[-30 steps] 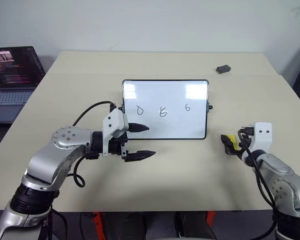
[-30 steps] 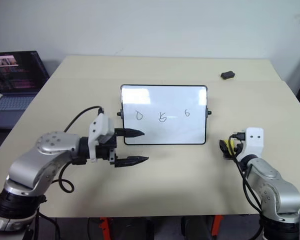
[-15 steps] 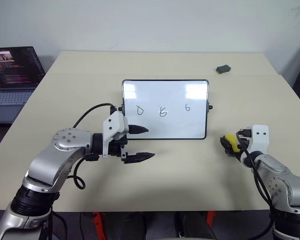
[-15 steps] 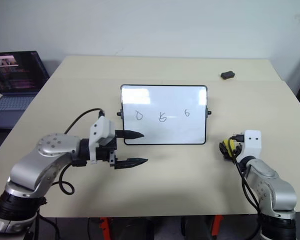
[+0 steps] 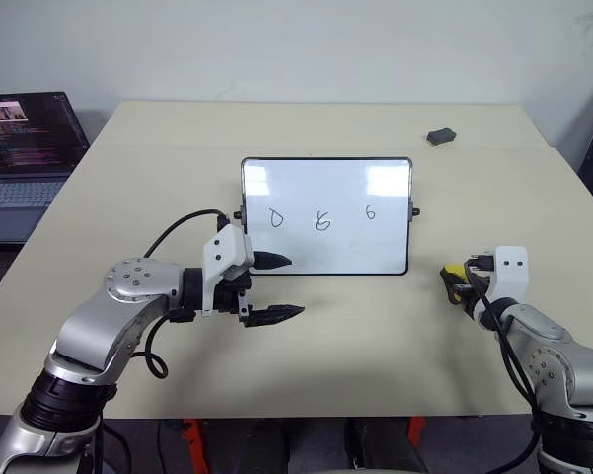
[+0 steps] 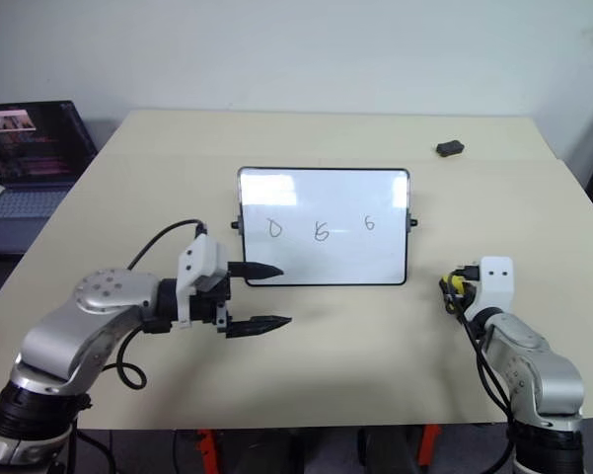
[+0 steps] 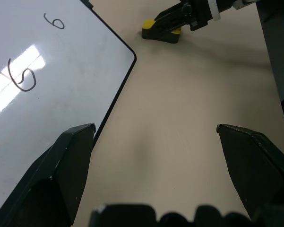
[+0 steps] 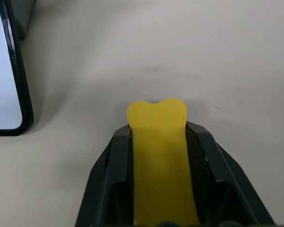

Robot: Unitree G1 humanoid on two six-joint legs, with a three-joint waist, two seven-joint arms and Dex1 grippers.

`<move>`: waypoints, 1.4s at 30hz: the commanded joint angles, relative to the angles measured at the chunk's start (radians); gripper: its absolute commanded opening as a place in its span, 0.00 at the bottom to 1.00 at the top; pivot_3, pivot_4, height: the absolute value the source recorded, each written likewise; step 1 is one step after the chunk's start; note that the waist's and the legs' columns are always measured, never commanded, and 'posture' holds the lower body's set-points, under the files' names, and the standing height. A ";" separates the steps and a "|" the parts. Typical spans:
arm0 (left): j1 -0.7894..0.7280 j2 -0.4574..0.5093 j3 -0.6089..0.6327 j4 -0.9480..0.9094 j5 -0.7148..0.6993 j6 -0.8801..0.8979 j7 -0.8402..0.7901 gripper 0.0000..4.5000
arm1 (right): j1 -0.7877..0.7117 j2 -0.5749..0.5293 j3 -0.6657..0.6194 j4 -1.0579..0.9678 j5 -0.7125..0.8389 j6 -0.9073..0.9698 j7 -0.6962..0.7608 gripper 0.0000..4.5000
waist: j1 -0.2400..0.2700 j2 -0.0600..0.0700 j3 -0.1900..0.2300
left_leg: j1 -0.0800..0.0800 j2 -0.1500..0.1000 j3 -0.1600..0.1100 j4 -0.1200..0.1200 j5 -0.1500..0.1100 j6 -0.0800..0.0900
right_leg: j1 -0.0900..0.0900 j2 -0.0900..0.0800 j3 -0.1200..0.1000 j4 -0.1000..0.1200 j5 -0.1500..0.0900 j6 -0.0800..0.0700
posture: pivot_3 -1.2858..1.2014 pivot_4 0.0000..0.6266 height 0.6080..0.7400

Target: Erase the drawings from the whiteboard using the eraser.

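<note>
Since a second ago, the right gripper (image 8: 158, 142) has been closed from wide open onto the eraser (image 8: 158, 151), and the yellow block is now seen pinched between its two black fingers, bulging a little at the tip. The eraser is held low over the table (image 5: 375, 336), near its right edge and just right of the whiteboard (image 5: 327, 215), apart from the frame. The board is propped up near the middle of the table, with its three drawings (image 5: 322, 220) in a row across the centre, all untouched. The left gripper (image 5: 276, 288) is kept in place at the board's near left corner, its jaws spread wide with nothing between them, one finger in front of the white surface and one over the table.

The grasping step is judged just finished; wiping is not yet begun. For the next move, the eraser would need to be lifted, carried left to the board and pressed against the nearest mark, the rightmost one, then swept across the row. The board may need to be steadied by the left gripper so that it is not pushed along.

A laptop (image 5: 25, 158) is seen at the far left, and a small dark lump (image 5: 441, 136) at the far right.
</note>
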 commanded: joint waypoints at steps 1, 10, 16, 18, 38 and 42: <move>0.016 -0.004 0.078 -0.036 0.008 0.019 0.085 1.00 | -0.008 -0.005 -0.015 -0.019 -0.002 -0.021 0.020 0.25 | 0.000 0.000 0.000 | 0.000 0.000 0.000 0.000 0.000 0.000 | 0.000 0.000 0.000 0.000 0.000 0.000 | 0.52 0.24 1.00; 0.076 -0.004 0.179 -0.119 0.028 0.119 0.283 1.00 | 0.042 -0.068 0.002 -0.016 -0.028 -0.152 0.158 0.25 | 0.001 0.000 0.000 | 0.000 0.000 0.000 0.000 0.000 0.000 | 0.000 -0.001 0.000 0.000 0.000 0.000 | 0.52 0.24 1.00; 0.114 0.019 0.245 -0.142 0.061 0.165 0.366 1.00 | 0.127 -0.193 0.070 -0.055 -0.047 -0.295 0.370 0.25 | 0.001 0.000 0.000 | 0.001 0.000 0.000 0.000 0.000 0.000 | 0.001 -0.001 -0.001 0.000 0.000 0.000 | 0.52 0.24 1.00; 0.125 0.022 0.262 -0.140 0.077 0.169 0.389 1.00 | 0.118 -0.211 0.086 -0.108 0.005 -0.319 0.455 0.25 | -0.002 0.000 0.000 | 0.001 0.000 0.000 0.000 0.000 0.000 | 0.001 -0.001 0.000 0.000 0.000 0.000 | 0.52 0.24 1.00; 0.093 0.065 0.279 0.084 0.100 0.113 0.312 1.00 | -0.621 0.043 0.652 0.278 -0.456 -0.632 0.445 0.25 | -0.002 -0.003 0.001 | 0.001 0.001 -0.001 0.000 0.000 -0.001 | -0.001 -0.001 -0.002 0.001 0.000 -0.001 | 0.52 0.24 1.00; 0.071 0.074 0.245 0.096 0.106 0.082 0.265 1.00 | -0.747 0.166 0.707 0.414 -0.510 -0.644 0.448 0.25 | -0.001 -0.004 0.000 | -0.007 0.001 -0.001 0.001 0.000 -0.001 | -0.009 -0.001 -0.003 0.002 0.000 -0.001 | 0.52 0.24 1.00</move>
